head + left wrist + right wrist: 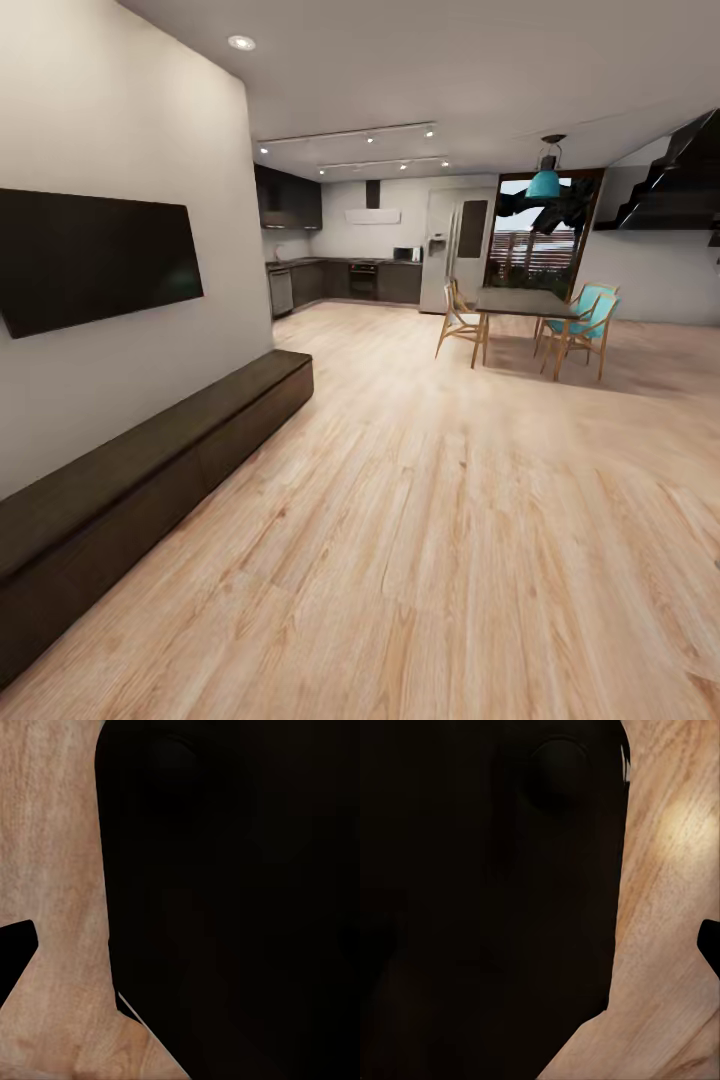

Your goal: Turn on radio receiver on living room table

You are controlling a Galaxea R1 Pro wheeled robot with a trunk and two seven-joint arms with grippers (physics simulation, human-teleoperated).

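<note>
The radio receiver and the low glossy grey table are out of view. In the left wrist view a large black bulk [232, 900] of my own body stands over light wood floor [52, 870], with a small dark tip [15, 956] at the picture's edge. The right wrist view holds a similar black bulk [487, 900] and a dark tip [711, 945] over the floor [667, 870]. Neither wrist view lets me tell how the fingers stand.
A long dark low bench [150, 470] runs along the left wall under a black wall screen [95, 255]. Light wood floor [450, 520] stretches ahead. A dark dining table [525, 303] with wooden chairs [458, 320] stands far right, with the kitchen [350, 275] behind.
</note>
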